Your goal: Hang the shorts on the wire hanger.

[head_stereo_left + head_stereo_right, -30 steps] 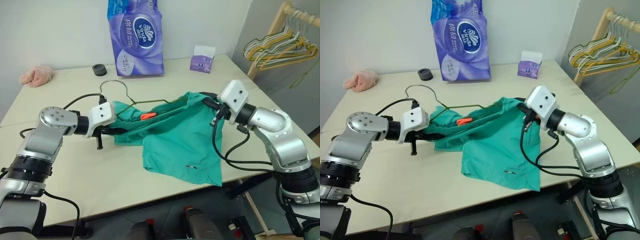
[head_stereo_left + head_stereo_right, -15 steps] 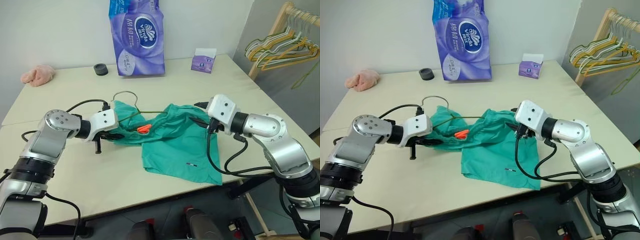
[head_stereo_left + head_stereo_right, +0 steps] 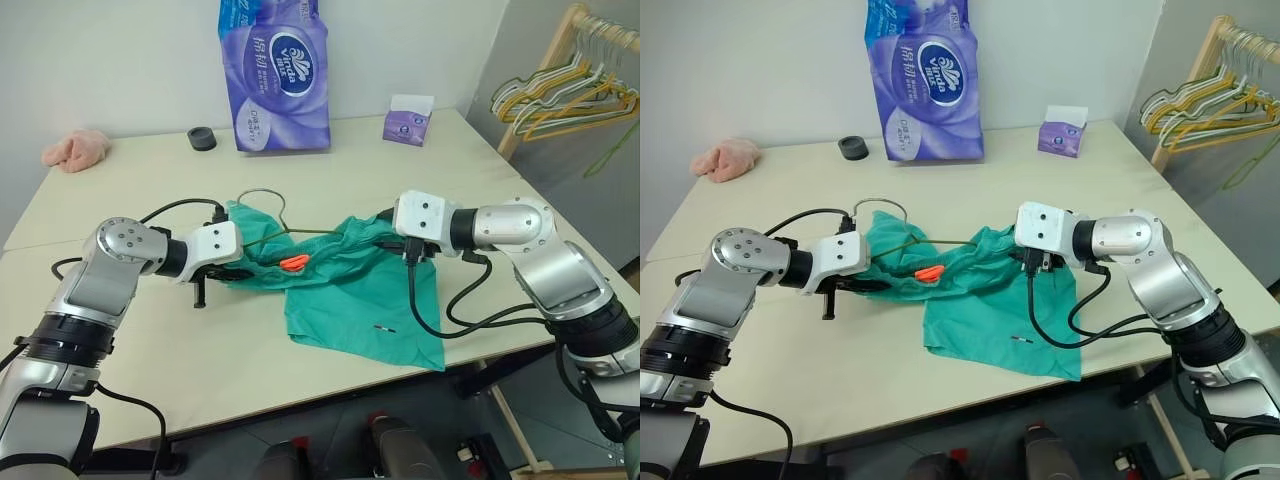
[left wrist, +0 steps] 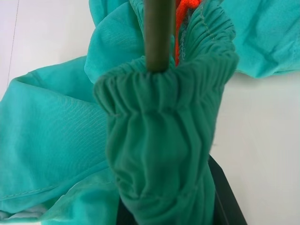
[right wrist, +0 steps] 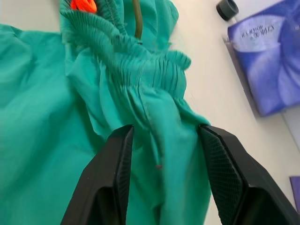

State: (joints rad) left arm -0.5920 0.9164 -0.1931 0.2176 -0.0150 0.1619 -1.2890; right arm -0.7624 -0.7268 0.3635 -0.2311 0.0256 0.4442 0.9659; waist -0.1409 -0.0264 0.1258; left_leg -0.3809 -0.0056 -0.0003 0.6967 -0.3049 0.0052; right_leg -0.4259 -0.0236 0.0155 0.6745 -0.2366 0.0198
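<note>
Reaching in from the robot's left, the left arm lies low over the table (image 3: 130, 330), forearm nearly level and wrist turned inward, so that the left gripper (image 3: 235, 272) points toward the middle of the table. Its fingers are closed on the gathered waistband of the shorts (image 3: 350, 300); in the left wrist view the bunched elastic fills the space between them, with the wire hanger (image 4: 157, 33) running straight into the fold.

The right arm comes in from the opposite side, elbow out and forearm angled across toward the left, and the right gripper (image 5: 164, 173) is at the other end of the waistband. Its fingers (image 5: 115, 168) stand partly apart with the teal cloth lying loose between them, not pinched.

The shorts lie spread on the table between the two grippers, the legs toward the near edge, an orange tag (image 3: 294, 262) showing by the waistband. The hanger's hook (image 3: 262, 195) sticks out of the fabric on the far side, toward a purple tissue pack (image 3: 272, 70).
</note>
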